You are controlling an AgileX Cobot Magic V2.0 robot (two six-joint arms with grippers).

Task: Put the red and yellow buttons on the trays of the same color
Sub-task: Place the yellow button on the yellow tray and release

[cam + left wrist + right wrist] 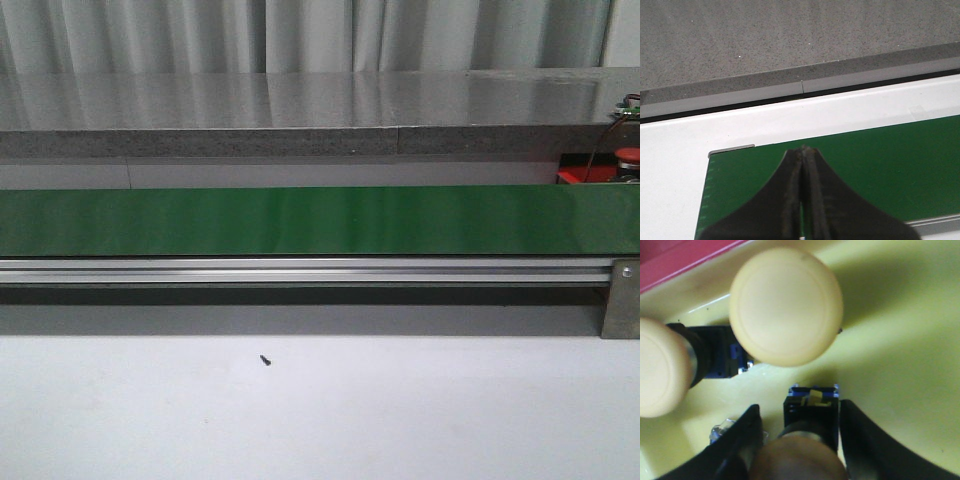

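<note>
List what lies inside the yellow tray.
The yellow tray holds a pale-capped button, a second pale button and a third button between the right gripper's fingers. Caps and fingers hide the floor beneath; the third cap's colour is unclear.

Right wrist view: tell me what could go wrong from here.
The right hand straddles a button close beside a neighbouring yellow button on the yellow tray; widening or lifting might knock it. The red tray edge lies near, so a nudged button could roll across onto the wrong colour.

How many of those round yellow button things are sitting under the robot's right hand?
3 in the right wrist view: one upright, one lying beside it at the frame edge, one between the right gripper's fingers. Others may be hidden.
</note>
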